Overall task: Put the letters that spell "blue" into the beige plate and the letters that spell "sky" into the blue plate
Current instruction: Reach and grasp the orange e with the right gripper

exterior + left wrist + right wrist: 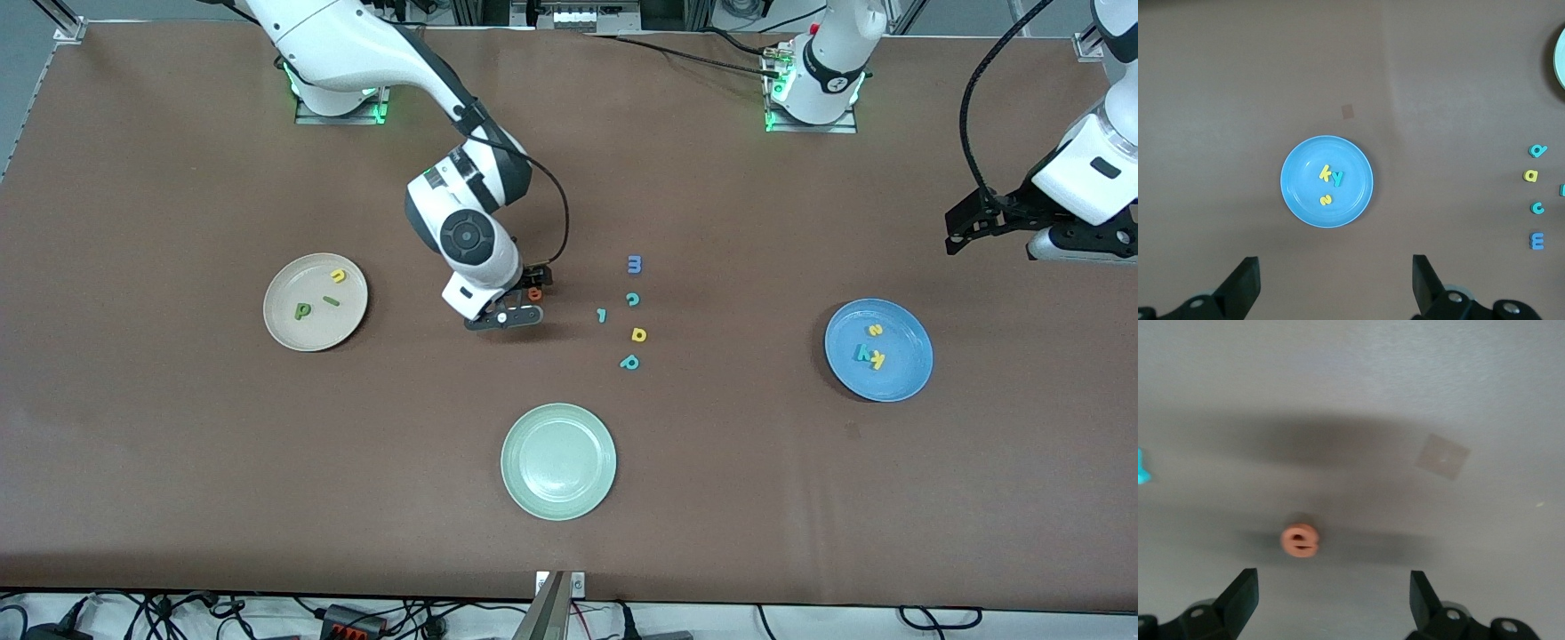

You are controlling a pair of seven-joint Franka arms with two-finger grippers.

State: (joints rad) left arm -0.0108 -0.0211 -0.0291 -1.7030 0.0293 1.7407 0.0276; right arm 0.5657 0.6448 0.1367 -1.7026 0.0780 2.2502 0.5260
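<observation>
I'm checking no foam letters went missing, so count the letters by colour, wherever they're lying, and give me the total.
Yellow letters: 4
Teal letters: 4
Green letters: 2
Orange letter: 1
Blue letter: 1
Total: 12

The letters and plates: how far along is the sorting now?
Done: yellow s, yellow k and teal y lie in the round blue plate; three letters lie in the round beige plate. In hand: the open right gripper is over the orange foam e. Left: placing it and the five other loose letters.
</observation>
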